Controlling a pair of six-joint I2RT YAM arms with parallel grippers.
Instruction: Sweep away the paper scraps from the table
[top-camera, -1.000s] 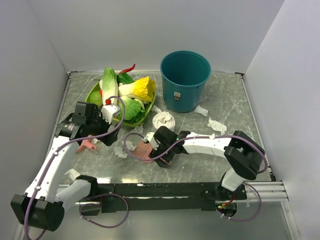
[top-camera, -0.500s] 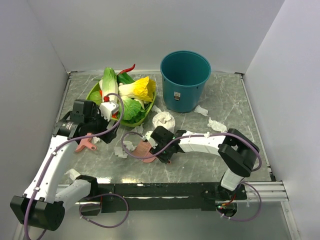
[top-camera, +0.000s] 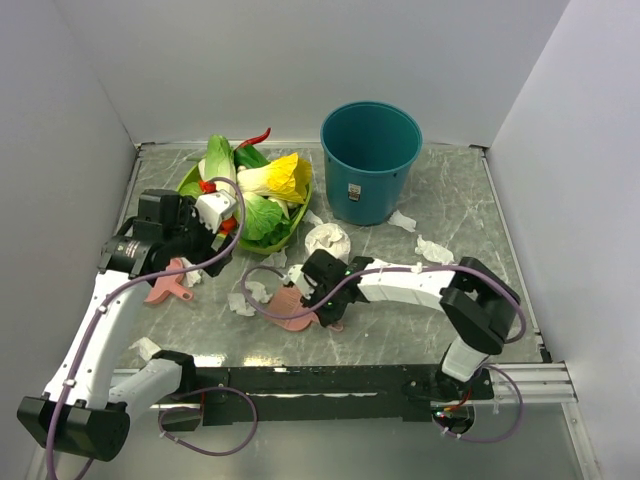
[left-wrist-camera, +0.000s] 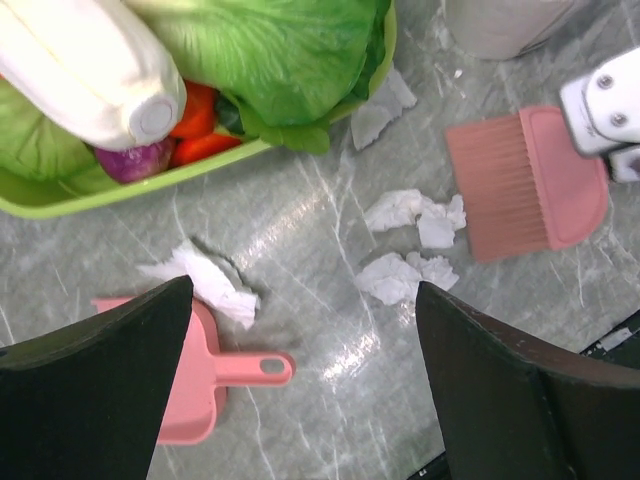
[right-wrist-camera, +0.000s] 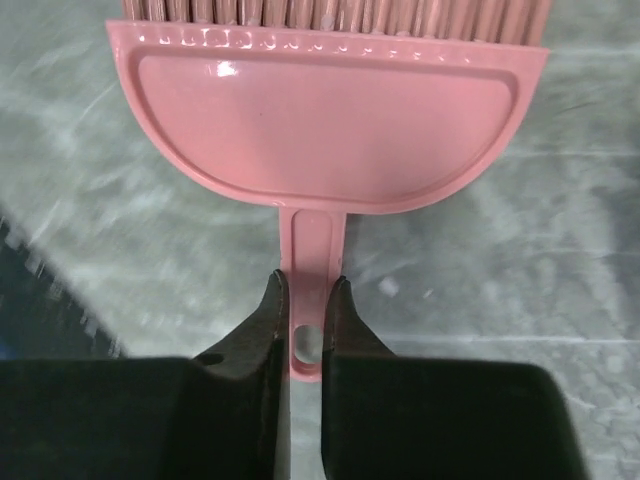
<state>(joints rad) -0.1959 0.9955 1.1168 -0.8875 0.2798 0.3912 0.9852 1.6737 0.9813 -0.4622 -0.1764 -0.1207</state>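
Observation:
The pink brush lies on the grey marble table, and my right gripper is shut on its thin handle; from above, the brush is left of centre. White paper scraps lie just left of its bristles, with more scraps at the right. Held over the table, my left gripper is open and empty. The pink dustpan is by its left finger, with a scrap at the pan's edge and two scraps toward the brush.
A green tray of vegetables stands at the back left, its rim close to the left gripper. A teal bucket stands at the back centre with a white tissue roll in front of it. One scrap lies near the front left edge.
My right gripper has shut on the brush handle. The left arm has shifted back toward the tray, still open.

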